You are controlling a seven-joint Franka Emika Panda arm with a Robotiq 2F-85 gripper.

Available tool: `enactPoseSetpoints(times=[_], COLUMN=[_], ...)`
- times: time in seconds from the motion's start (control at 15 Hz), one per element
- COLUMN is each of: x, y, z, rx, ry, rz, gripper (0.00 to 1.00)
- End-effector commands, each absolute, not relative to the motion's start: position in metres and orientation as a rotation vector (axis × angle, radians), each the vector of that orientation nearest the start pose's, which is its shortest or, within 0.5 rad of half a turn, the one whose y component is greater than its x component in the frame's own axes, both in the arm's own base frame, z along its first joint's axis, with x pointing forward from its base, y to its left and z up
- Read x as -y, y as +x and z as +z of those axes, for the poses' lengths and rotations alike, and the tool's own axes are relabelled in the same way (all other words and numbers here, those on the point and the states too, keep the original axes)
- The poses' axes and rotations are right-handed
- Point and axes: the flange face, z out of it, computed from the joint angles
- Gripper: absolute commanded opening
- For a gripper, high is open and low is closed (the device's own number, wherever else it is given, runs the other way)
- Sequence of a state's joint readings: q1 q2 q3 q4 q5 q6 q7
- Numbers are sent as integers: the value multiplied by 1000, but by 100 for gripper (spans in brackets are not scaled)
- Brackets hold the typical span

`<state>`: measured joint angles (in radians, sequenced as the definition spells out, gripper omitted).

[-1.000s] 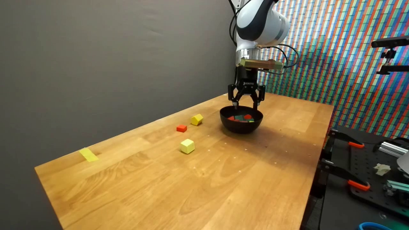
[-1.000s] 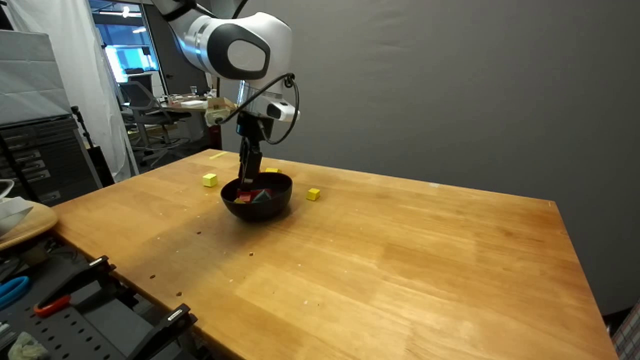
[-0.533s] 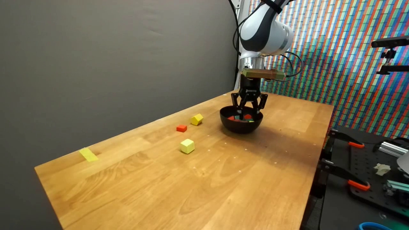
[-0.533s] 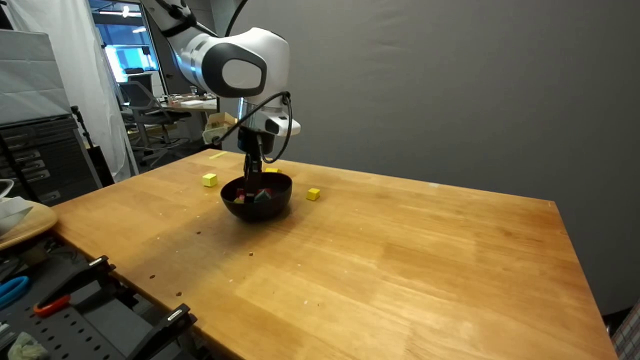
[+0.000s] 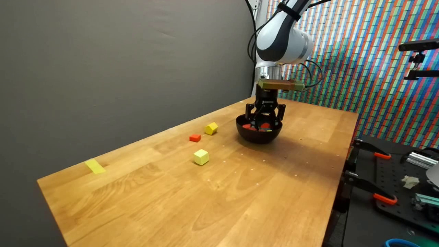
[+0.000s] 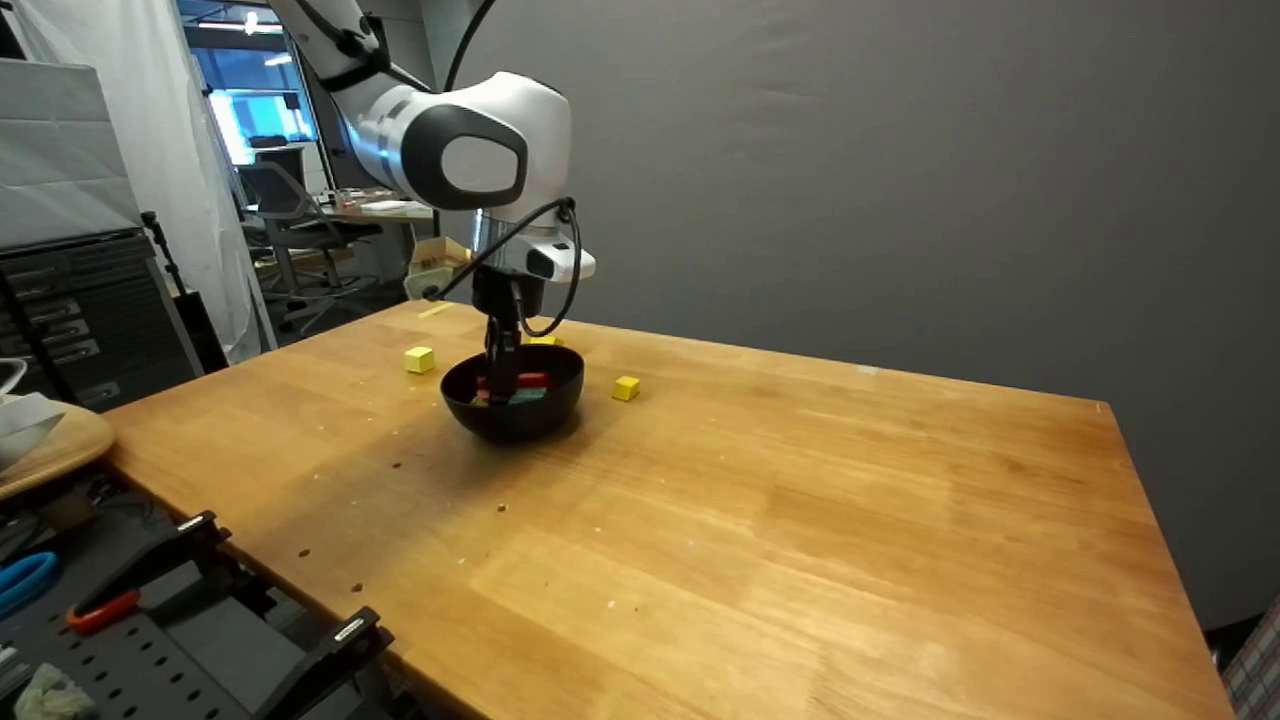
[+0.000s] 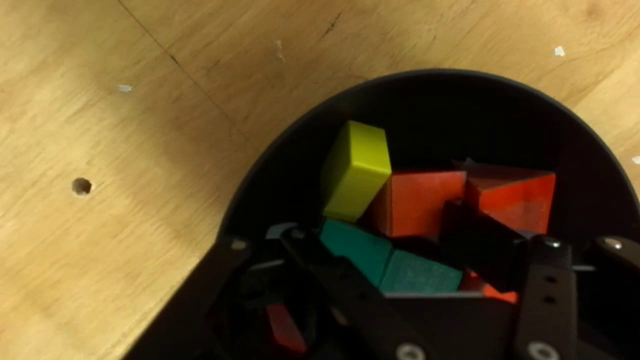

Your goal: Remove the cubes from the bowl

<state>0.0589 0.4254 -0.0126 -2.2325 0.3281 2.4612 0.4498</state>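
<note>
The black bowl point(image 5: 259, 138) stands upright on the table in both exterior views point(image 6: 513, 425). My gripper point(image 5: 265, 125) points straight down with its fingertips inside the bowl, among the cubes. In the wrist view a yellow cube point(image 7: 357, 167), a red cube point(image 7: 425, 202), another red one point(image 7: 520, 205) and green cubes point(image 7: 420, 272) lie in the bowl. The fingers are apart, and green shows between them; I cannot tell whether they touch it. More red shows low in the bowl, partly hidden by the fingers.
On the table lie a pale yellow cube point(image 5: 201, 156), a red block point(image 5: 195, 138) and a yellow block point(image 5: 211, 128). Another yellow block point(image 6: 627, 388) sits beside the bowl. A flat yellow strip point(image 5: 95, 166) is near the table's edge. Clamps point(image 5: 372, 187) stand along the table's side.
My gripper has come down from the bowl's rim into the bowl. The fingertips look slightly closer together. The cubes in the bowl have shifted a little; the bowl and table blocks have not moved.
</note>
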Motion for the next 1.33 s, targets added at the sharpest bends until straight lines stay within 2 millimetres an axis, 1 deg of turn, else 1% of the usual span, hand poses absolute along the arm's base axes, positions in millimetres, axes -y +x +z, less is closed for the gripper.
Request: enactPoseSetpoints(times=[0.0, 0.2, 0.27, 0.47, 0.53, 0.6, 0.93, 1.07, 1.13, 1.2, 1.27], x=[-39, -47, -49, -48, -45, -43, -25, -21, -22, -22, -22], y=[529, 538, 542, 548, 549, 549, 540, 536, 535, 534, 535], z=[153, 151, 151, 159, 163, 167, 188, 197, 202, 206, 208], rx=[-957, -913, -908, -912, -921, -933, -959, -957, -946, -938, -937], ry=[-2878, -2908, -2910, -2877, -2860, -2851, -2873, -2882, -2883, -2885, -2886], rz=[331, 289, 281, 256, 251, 244, 211, 187, 183, 166, 145], gripper=[40, 15, 11, 5, 9, 10, 11, 10, 12, 32, 38])
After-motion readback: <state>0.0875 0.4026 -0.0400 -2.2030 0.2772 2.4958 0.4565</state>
